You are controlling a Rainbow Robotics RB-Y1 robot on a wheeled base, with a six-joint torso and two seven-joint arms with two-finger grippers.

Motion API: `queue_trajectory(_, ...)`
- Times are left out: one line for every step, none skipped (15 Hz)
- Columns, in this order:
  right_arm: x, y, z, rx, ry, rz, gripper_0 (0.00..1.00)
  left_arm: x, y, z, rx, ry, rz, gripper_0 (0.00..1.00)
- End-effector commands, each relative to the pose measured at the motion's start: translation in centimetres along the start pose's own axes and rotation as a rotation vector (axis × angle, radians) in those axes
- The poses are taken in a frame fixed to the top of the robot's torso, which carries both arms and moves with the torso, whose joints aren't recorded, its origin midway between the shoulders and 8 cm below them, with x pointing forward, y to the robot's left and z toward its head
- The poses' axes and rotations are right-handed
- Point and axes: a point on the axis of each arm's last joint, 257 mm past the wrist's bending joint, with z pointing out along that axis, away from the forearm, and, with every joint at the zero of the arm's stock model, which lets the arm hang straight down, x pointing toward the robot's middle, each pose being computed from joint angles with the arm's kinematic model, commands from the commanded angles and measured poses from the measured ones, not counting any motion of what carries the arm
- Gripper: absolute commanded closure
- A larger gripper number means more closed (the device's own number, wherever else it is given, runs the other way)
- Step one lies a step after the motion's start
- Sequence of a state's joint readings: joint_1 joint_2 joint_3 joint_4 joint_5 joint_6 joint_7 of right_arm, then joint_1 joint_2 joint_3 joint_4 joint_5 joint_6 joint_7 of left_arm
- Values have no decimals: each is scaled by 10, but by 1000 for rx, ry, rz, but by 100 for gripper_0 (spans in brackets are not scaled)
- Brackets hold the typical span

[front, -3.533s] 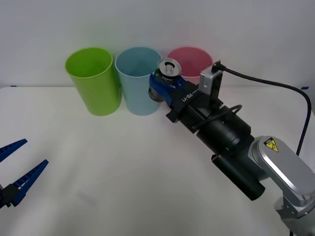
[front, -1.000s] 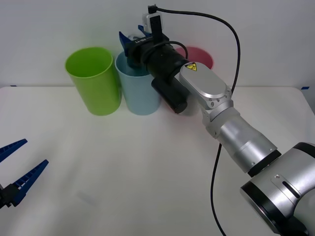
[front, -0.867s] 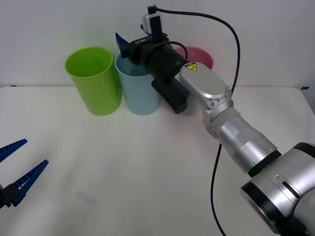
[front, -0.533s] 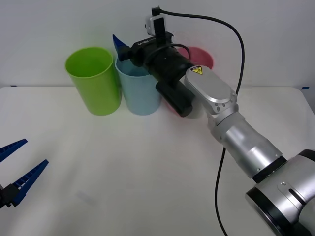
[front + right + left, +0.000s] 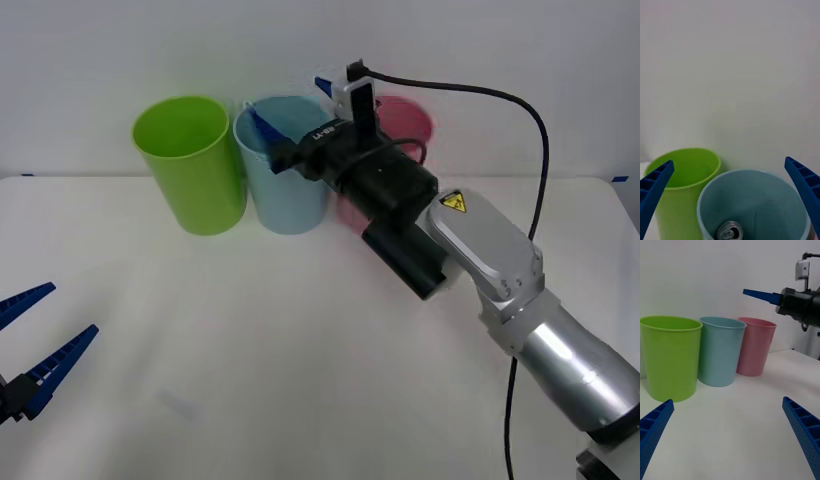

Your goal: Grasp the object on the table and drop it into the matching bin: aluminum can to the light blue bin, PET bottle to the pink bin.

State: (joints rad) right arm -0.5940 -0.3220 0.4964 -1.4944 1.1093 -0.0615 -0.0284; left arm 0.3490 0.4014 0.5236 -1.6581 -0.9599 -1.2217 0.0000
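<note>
Our right gripper [image 5: 290, 118] hangs above the light blue bin [image 5: 283, 190], jaws spread wide and empty, because the aluminum can [image 5: 730, 231] lies at that bin's bottom. Our left gripper [image 5: 35, 335] waits well above the worktop, jaws apart. The bare white worktop [image 5: 250, 340] meets a plain pale wall.

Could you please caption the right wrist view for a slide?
Open right claw above the light blue bin, aluminum can lying inside.
</note>
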Motion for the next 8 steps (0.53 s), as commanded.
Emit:
queue_trajectory(4, 3, -33, -28, 7, -15, 0, 0, 0, 0, 0, 0, 0, 0)
queue_trajectory(6, 6, -45, -50, 13, -18, 0, 0, 0, 0, 0, 0, 0, 0)
queue_trajectory(7, 7, -54, -70, 19, -21, 0, 0, 0, 0, 0, 0, 0, 0)
queue_trajectory(10, 8, -65, -90, 28, -23, 0, 0, 0, 0, 0, 0, 0, 0)
queue_trajectory(12, 8, -75, -104, 37, -27, 0, 0, 0, 0, 0, 0, 0, 0)
queue_trajectory(15, 8, -86, -123, 45, -19, 0, 0, 0, 0, 0, 0, 0, 0)
queue_trajectory(17, 7, -95, -138, 55, -21, 0, 0, 0, 0, 0, 0, 0, 0)
queue_trajectory(19, 6, -105, -152, 65, -23, 0, 0, 0, 0, 0, 0, 0, 0)
